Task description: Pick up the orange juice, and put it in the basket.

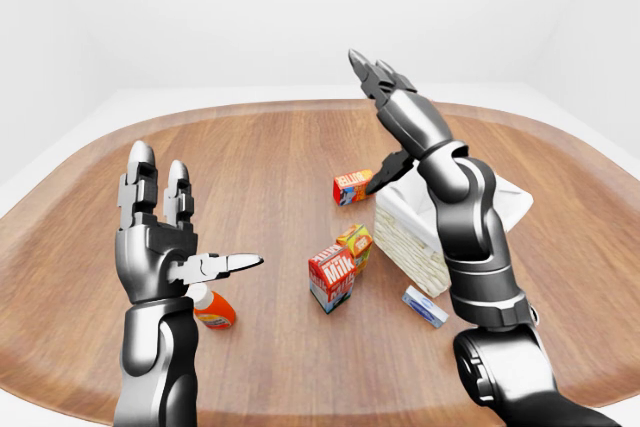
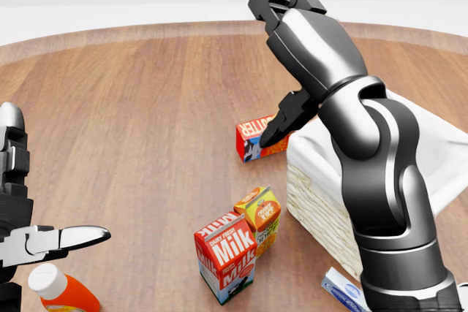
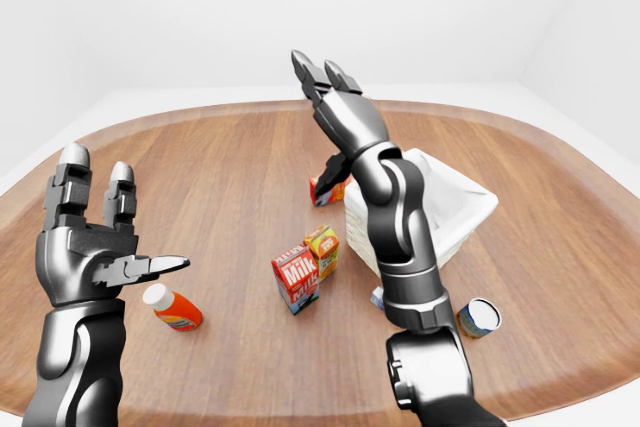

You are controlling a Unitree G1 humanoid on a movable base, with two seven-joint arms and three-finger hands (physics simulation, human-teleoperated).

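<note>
Orange juice carton [image 2: 259, 215] orange-yellow; basket [image 3: 455, 209] white.
</note>
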